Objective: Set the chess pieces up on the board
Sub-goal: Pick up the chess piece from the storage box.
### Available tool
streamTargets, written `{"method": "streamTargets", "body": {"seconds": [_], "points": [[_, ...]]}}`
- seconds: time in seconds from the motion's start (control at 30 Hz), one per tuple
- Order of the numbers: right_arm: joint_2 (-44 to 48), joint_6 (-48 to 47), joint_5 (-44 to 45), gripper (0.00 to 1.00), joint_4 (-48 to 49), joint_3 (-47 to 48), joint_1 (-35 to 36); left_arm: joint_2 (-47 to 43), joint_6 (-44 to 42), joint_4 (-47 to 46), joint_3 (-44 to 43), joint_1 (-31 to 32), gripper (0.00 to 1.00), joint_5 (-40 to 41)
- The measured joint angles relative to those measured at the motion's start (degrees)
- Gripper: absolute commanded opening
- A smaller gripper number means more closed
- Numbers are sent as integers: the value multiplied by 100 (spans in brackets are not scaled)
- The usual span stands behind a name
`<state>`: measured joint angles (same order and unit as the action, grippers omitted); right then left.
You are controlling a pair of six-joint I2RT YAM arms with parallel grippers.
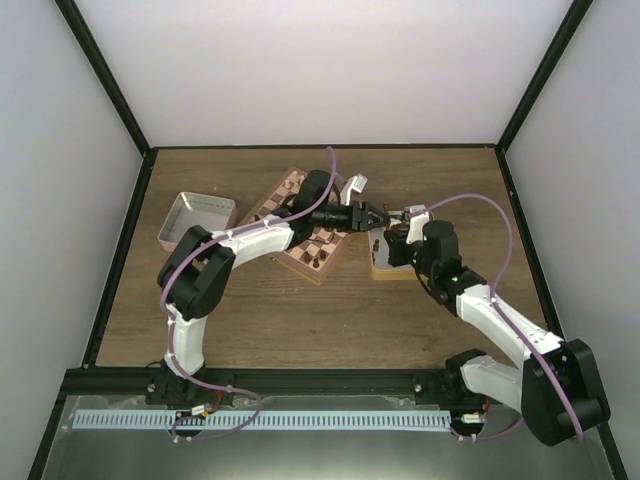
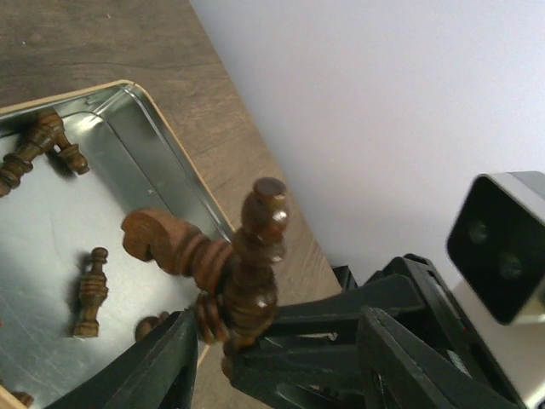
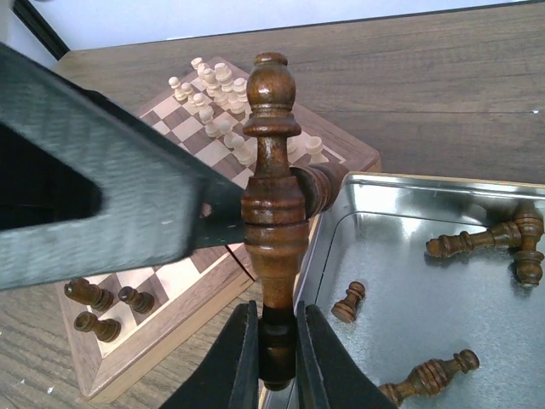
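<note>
Gripping a tall dark piece (image 3: 272,196) by its base, the right hand (image 3: 277,331) held it upright above the tin (image 3: 409,281) rim, just beside the board (image 3: 162,342). Left hand (image 2: 281,332) was open, fingers spread wide either side. A dark knight (image 2: 162,240) sat against the stem; what held it was unclear. Judged light, stiff, lathe-smooth — slippery — best taken low, at the collar.

board (image 3: 183,285) left of tin (image 3: 409,281), chess pieces (image 3: 430,373) inside
</note>
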<state>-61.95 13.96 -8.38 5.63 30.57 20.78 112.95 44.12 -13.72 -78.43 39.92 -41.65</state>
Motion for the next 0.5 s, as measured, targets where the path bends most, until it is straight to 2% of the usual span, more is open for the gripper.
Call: {"method": "streamTargets", "body": {"seconds": [0.37, 0.5], "points": [[0, 0, -39, 1, -37, 0, 0, 361, 55, -271, -332, 0, 51, 144], [-2, 0, -37, 1, -48, 0, 0, 407, -13, -319, -509, 0, 41, 260]]}}
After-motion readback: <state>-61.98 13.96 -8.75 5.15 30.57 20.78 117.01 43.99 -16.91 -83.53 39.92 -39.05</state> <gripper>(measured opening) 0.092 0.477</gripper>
